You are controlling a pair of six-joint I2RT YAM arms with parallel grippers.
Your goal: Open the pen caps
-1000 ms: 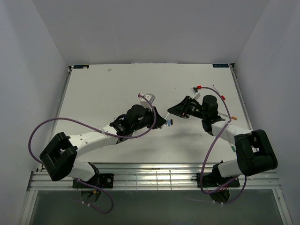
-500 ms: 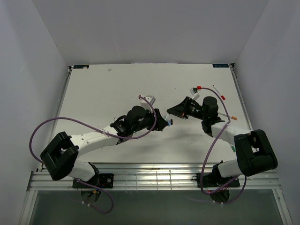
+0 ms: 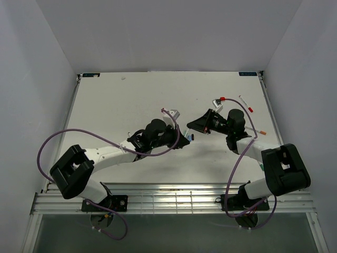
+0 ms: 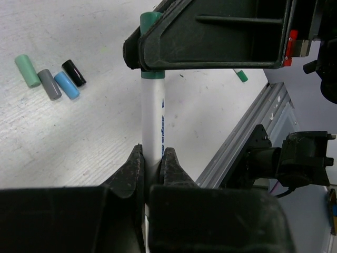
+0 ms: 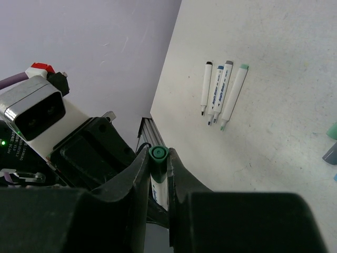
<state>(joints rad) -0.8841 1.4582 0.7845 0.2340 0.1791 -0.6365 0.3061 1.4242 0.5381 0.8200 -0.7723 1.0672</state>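
- Left wrist view: shows the left end effector (image 4: 152, 161) clenched on the low part of the white pen (image 4: 154, 116), standing upright.
- Shows the green cap (image 4: 151, 21) on top of the white pen, squeezed by the right end effector (image 4: 147, 52).
- Shows four loose caps (image 4: 50, 79) on the surface (image 4: 79, 142), left of the white pen: pale green, grey, blue, black.
- Right wrist view: looks at the round end of the green cap, grasped by the right end effector, sitting on the white pen.
- Shows four pens (image 5: 221, 95) side by side, up and right of the white pen.
- Top view: finds both end effectors meeting at the white pen; a pen with a red end (image 3: 245, 103) well apart, to its right.
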